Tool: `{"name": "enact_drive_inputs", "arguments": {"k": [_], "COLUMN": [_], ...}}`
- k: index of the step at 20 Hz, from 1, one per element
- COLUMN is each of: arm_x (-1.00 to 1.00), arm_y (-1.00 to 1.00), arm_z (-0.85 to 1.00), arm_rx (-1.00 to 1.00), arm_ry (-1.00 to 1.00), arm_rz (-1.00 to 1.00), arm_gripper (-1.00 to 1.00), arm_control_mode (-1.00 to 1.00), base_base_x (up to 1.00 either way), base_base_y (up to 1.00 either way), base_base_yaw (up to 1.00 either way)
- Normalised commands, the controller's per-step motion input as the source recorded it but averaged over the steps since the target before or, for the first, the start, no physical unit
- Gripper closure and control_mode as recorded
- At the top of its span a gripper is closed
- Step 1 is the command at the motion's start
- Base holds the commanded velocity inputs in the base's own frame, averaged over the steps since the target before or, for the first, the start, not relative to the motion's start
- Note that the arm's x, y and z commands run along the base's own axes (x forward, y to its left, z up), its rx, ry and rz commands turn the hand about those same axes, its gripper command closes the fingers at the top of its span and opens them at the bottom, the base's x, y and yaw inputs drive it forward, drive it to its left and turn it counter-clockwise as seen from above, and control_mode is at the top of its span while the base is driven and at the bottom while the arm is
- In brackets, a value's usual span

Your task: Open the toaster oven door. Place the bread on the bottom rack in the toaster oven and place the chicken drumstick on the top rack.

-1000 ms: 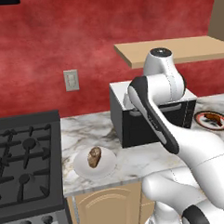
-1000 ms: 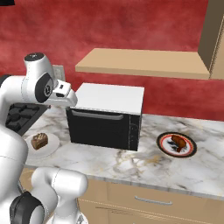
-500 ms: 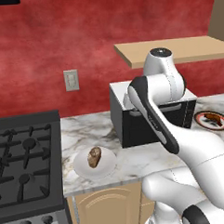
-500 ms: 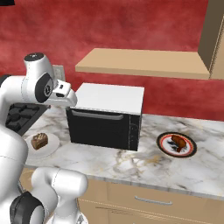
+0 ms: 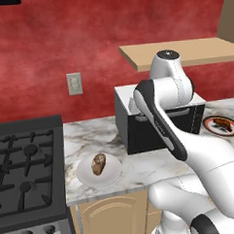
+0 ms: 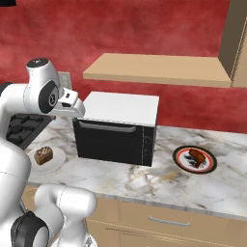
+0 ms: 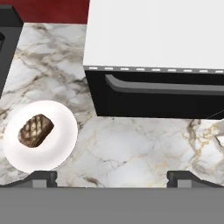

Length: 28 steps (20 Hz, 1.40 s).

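The toaster oven [image 6: 120, 126], black with a white top, stands on the marble counter with its door [image 6: 113, 142] shut and the bar handle [image 6: 107, 128] across the top. My gripper [image 7: 111, 177] hovers open and empty above the counter, in front of the oven's left end. Below it are the door [image 7: 162, 103] and handle [image 7: 162, 85]. The bread [image 7: 36, 130] lies on a white plate [image 7: 59, 151] left of the oven, also seen as bread [image 5: 98, 164]. The chicken drumstick [image 6: 197, 157] rests on a red-rimmed plate [image 6: 181, 161] right of the oven.
A black gas stove [image 5: 24, 167] fills the counter's left end. A wooden shelf [image 6: 154, 70] hangs over the oven against the red wall, and a wall outlet [image 5: 74, 83] sits left of it. Bare marble [image 6: 144, 178] lies in front of the oven.
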Motion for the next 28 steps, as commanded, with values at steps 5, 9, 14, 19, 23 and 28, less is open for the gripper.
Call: {"name": "enact_drive_inputs", "arguments": {"k": [5,9,14,19,23,28], "arm_x": [0.00,0.00,0.00,0.00,0.00,0.00], "arm_y": [0.00,0.00,0.00,0.00,0.00,0.00], "arm_z": [0.00,0.00,0.00,0.00,0.00,0.00], "arm_rx": [0.00,0.00,0.00,0.00,0.00,0.00], "arm_ry": [0.00,0.00,0.00,0.00,0.00,0.00], "arm_rz": [0.00,0.00,0.00,0.00,0.00,0.00], "arm_gripper": [-1.00,-1.00,-1.00,-1.00,-1.00,-1.00], "arm_control_mode": [1.00,1.00,1.00,1.00,1.00,1.00], "base_base_x": [-0.32,-0.39,-0.09,0.00,0.04,0.22], "base_base_y": [0.05,0.20,0.47,0.63,0.62,0.54], "base_base_yaw": [0.00,-0.04,-0.04,-0.04,-0.01,0.00]}}
